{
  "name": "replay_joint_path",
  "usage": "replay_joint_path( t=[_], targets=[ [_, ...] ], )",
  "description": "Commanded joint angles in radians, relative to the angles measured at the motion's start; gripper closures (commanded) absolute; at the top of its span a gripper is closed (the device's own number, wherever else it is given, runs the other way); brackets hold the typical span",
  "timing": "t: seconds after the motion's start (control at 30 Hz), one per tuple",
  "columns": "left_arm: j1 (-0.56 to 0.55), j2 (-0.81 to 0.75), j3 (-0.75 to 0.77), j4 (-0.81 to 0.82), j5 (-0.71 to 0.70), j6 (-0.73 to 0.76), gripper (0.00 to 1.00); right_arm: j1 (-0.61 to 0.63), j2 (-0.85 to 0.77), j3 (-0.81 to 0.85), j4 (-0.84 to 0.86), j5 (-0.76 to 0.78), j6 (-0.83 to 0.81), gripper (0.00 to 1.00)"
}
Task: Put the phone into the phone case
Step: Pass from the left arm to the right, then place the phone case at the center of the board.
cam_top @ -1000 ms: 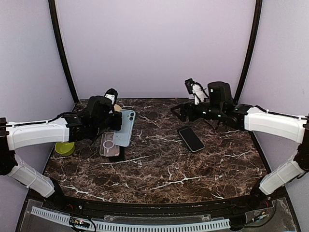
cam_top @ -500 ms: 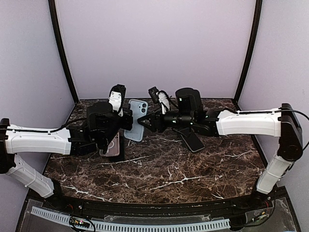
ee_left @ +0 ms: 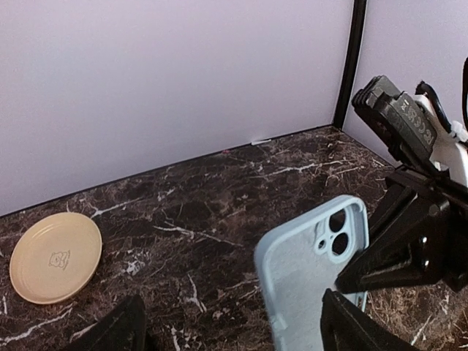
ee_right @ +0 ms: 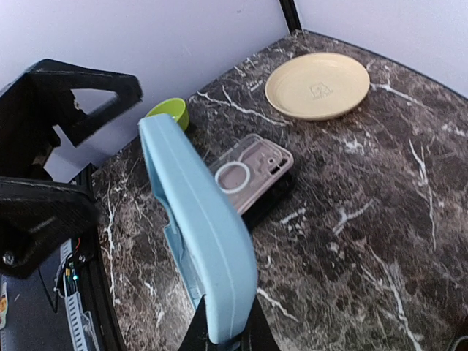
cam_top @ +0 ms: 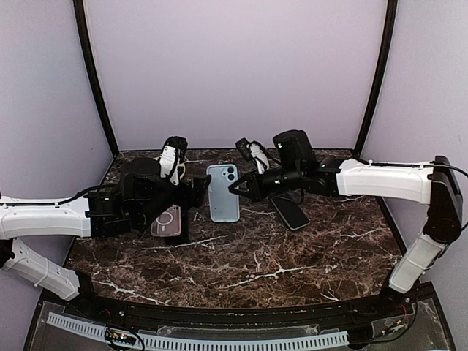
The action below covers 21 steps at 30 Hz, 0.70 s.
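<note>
Right gripper pinches the right edge of the upright blue phone case. Left gripper, jaws spread, stands just beside it at 9 o'clock. Phone lies flat at the case's 4 o'clock. Bare table extends toward 6 o'clock.

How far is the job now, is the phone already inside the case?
Done: the blue case is up off the table, standing upright. In hand: the right gripper is shut on its edge, and the left gripper is open beside it. Left: the black phone lies flat on the table, not yet in the case.
</note>
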Motion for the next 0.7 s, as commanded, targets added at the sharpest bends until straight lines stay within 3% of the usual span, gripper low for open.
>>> replay_joint_path(
  t=[0.0, 0.2, 0.37, 0.57, 0.67],
  targets=[
    [0.009, -0.054, 0.026, -0.256, -0.008, -0.052, 0.14, -0.068, -0.06, -0.047, -0.254, -0.177, -0.003, 1.0],
    [0.12, -0.023, 0.067, -0.401, 0.123, -0.106, 0.14, -0.072, -0.005, -0.134, -0.248, -0.25, 0.095, 1.0],
    [0.153, 0.01, 0.07, -0.296, 0.134, -0.02, 0.17, -0.071, 0.102, -0.144, -0.212, -0.303, 0.13, 1.0],
    [0.189, 0.052, 0.074, -0.209, 0.146, 0.071, 0.17, -0.079, 0.203, -0.098, -0.305, -0.225, 0.085, 0.9],
    [0.203, 0.065, 0.068, -0.203, 0.15, 0.074, 0.16, -0.083, 0.216, -0.079, -0.339, -0.115, 0.11, 0.72]
  ],
)
